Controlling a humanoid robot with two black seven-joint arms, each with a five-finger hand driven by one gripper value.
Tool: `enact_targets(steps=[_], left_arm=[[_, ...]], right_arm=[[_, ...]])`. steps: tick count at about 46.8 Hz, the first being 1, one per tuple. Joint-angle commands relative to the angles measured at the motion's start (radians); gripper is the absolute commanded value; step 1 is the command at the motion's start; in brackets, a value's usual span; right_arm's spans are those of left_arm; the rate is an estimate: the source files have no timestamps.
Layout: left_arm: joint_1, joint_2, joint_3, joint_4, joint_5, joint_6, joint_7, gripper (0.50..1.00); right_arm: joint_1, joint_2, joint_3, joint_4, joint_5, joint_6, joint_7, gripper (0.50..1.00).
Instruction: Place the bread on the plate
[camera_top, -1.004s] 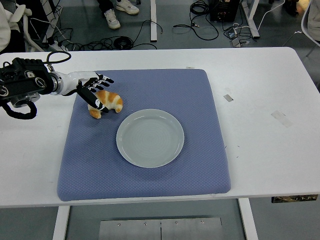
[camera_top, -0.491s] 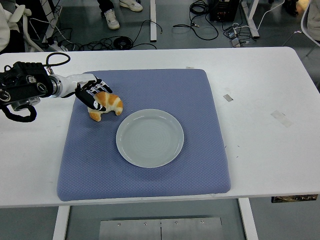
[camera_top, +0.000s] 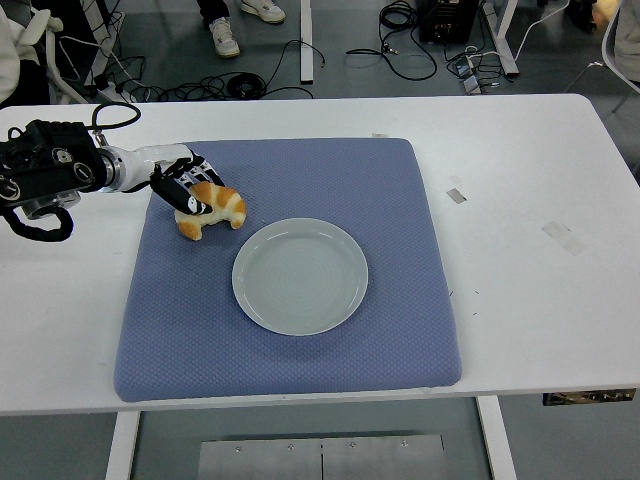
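A golden croissant-shaped piece of bread (camera_top: 220, 207) lies on the blue mat (camera_top: 290, 350), up and left of the plate. The pale grey plate (camera_top: 300, 276) sits empty in the middle of the mat. My left hand (camera_top: 187, 190) reaches in from the left edge and its fingers are curled over the left and top side of the bread. The bread still rests on the mat. The right arm is out of view.
Two bits of tape (camera_top: 456, 195) (camera_top: 562, 236) lie on the white table right of the mat. Beyond the far table edge there are cables on the floor (camera_top: 250, 85) and a person's shoes (camera_top: 224, 38).
My left hand's fingers were spread over the bread and have closed around it. The bread has shifted slightly under the hand.
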Motion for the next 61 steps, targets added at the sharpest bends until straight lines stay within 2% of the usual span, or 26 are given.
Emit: enact_targets(steps=[1,9,13,16,25,45,47,50,61], left_arm=[[-0.023,0.002,-0.009,-0.002,0.000,-0.001,0.005,0.598],[-0.050,0.005,-0.079,-0.005,0.023,-0.002,0.056,0.596],[-0.061,0.004,-0.104,-0.040,0.060,-0.004,0.071,0.539],[-0.073,0.004,-0.112,-0.076,0.078,-0.004,0.088,0.537],[-0.096,-0.019,-0.127,-0.122,0.084,-0.001,0.197,0.537],[-0.107,-0.009,-0.221,-0.260,0.126,0.015,0.205,0.536],[-0.107,-0.009,-0.221,-0.272,0.129,0.019,0.205,0.533],[-0.107,-0.009,-0.221,-0.301,0.130,0.022,0.206,0.500],[-0.102,-0.007,-0.217,-0.360,0.137,0.022,0.226,0.500]], right_arm=[[0.000,0.000,0.000,0.000,0.000,0.000,0.000,1.000],[0.000,0.000,0.002,0.000,0.000,0.000,0.000,1.000],[0.000,0.000,0.000,0.000,0.000,0.000,0.000,1.000],[0.000,0.000,0.000,0.000,0.000,0.000,0.000,1.000],[0.000,0.000,0.002,0.000,0.000,0.000,0.000,1.000],[0.000,0.000,0.000,0.000,0.000,0.000,0.000,1.000],[0.000,0.000,0.000,0.000,0.000,0.000,0.000,1.000],[0.000,0.000,0.002,0.000,0.000,0.000,0.000,1.000],[0.000,0.000,0.000,0.000,0.000,0.000,0.000,1.000]])
